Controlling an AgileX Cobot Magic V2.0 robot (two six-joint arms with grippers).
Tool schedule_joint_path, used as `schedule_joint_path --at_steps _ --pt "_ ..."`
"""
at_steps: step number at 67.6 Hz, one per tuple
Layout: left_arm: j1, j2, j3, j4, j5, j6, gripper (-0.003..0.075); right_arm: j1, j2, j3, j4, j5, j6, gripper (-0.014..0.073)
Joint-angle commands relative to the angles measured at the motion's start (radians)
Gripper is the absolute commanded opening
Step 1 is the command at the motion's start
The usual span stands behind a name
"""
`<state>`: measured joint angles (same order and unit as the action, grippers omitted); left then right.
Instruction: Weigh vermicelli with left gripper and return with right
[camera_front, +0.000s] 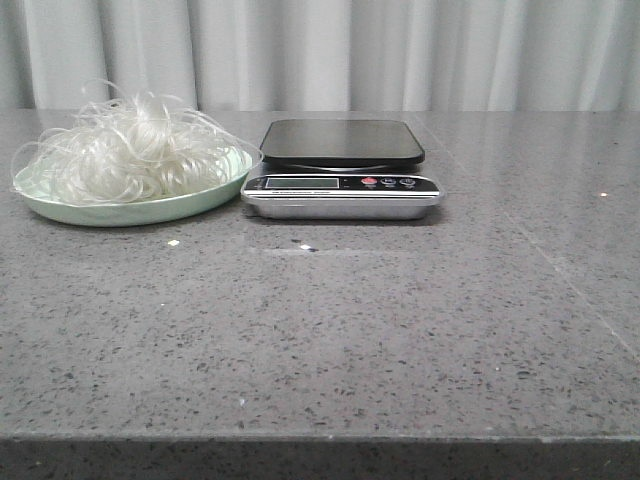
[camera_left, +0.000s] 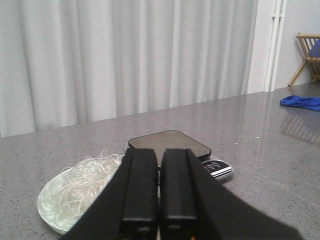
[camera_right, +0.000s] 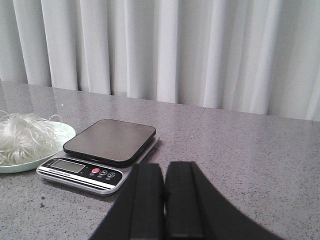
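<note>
The vermicelli, a fluffy clump of thin white strands, lies on a pale green plate at the far left of the table. Right of it stands the scale with a black platform and silver front; the platform is bare. The vermicelli also shows in the left wrist view and the right wrist view. My left gripper is shut and empty, held back from the plate and scale. My right gripper is shut and empty, near the scale. Neither gripper shows in the front view.
The grey speckled table ends at a near edge. White curtains hang behind it. In the left wrist view a blue cloth lies at the far end and a wooden rack stands beyond it.
</note>
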<state>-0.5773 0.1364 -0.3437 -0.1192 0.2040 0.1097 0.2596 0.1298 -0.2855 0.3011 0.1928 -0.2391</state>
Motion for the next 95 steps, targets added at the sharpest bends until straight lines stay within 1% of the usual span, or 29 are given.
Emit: schedule_joint_path --at_steps 1,11,17,20,23,24,25,26,28,29,30,33,34,37,38,48,51,54,58,95 --pt "-0.01 0.014 -0.023 -0.012 -0.081 -0.003 0.0127 -0.008 0.01 -0.028 -0.002 -0.069 -0.006 0.0158" --pt "-0.008 0.014 -0.005 -0.012 -0.087 -0.003 0.0127 -0.008 0.01 -0.028 -0.002 -0.069 -0.006 0.0158" --pt "0.027 0.014 0.021 -0.006 -0.092 -0.003 0.0127 -0.008 0.01 -0.028 -0.002 -0.069 -0.006 0.0158" --pt "0.076 0.014 0.048 0.033 -0.116 -0.003 0.0127 -0.008 0.01 -0.028 -0.002 -0.069 -0.006 0.0158" --pt "0.114 0.011 0.068 0.038 -0.134 -0.003 0.0127 -0.008 0.01 -0.028 -0.002 -0.069 -0.006 0.0158" --pt "0.148 0.011 0.08 0.038 -0.146 -0.003 0.0127 -0.008 0.01 -0.028 -0.002 -0.069 -0.006 0.0158" --pt "0.148 0.011 0.085 0.038 -0.149 -0.003 0.0127 -0.008 0.01 -0.028 -0.002 -0.069 -0.006 0.0158" --pt "0.174 0.009 0.099 0.038 -0.156 -0.003 0.0127 -0.008 0.01 -0.028 -0.002 -0.069 -0.006 0.0158" --pt "0.219 0.002 0.122 0.038 -0.16 -0.003 0.0127 -0.008 0.01 -0.028 -0.002 -0.069 -0.006 0.0158" --pt "0.219 0.002 0.122 0.038 -0.16 -0.003 0.0127 -0.008 0.01 -0.028 -0.002 -0.069 -0.006 0.0158" --pt "0.255 -0.007 0.142 0.038 -0.16 -0.003 0.0127 -0.008 0.01 -0.028 -0.002 -0.069 -0.006 0.0158" --pt "0.3 -0.021 0.166 0.038 -0.16 -0.003 0.0127 -0.008 0.01 -0.028 -0.002 -0.069 -0.006 0.0158" --pt "0.332 -0.034 0.187 0.038 -0.16 -0.003 0.0127 -0.008 0.01 -0.028 -0.002 -0.069 -0.006 0.0158" --pt "0.363 -0.05 0.207 0.038 -0.16 -0.003 0.0127 -0.008 0.01 -0.028 -0.002 -0.069 -0.006 0.0158" --pt "0.397 -0.071 0.228 0.038 -0.16 -0.003 0.0127 -0.008 0.01 -0.028 -0.002 -0.069 -0.006 0.0158" --pt "0.485 -0.155 0.31 0.038 -0.16 -0.007 0.0127 -0.008 0.01 -0.028 -0.002 -0.069 -0.006 0.0158" --pt "0.496 -0.166 0.327 0.038 -0.165 -0.011 0.0127 -0.008 0.01 -0.028 -0.002 -0.069 -0.006 0.0158" --pt "0.505 -0.16 0.354 0.038 -0.204 -0.014 0.0127 -0.008 0.01 -0.028 -0.002 -0.068 -0.006 0.0158" --pt "0.507 -0.162 0.355 0.038 -0.175 -0.029 0.0127 -0.008 0.01 -0.028 -0.002 -0.068 -0.006 0.0158" --pt "0.509 -0.162 0.355 0.038 -0.178 -0.033 0.0127 -0.008 0.01 -0.028 -0.002 -0.068 -0.006 0.0158"
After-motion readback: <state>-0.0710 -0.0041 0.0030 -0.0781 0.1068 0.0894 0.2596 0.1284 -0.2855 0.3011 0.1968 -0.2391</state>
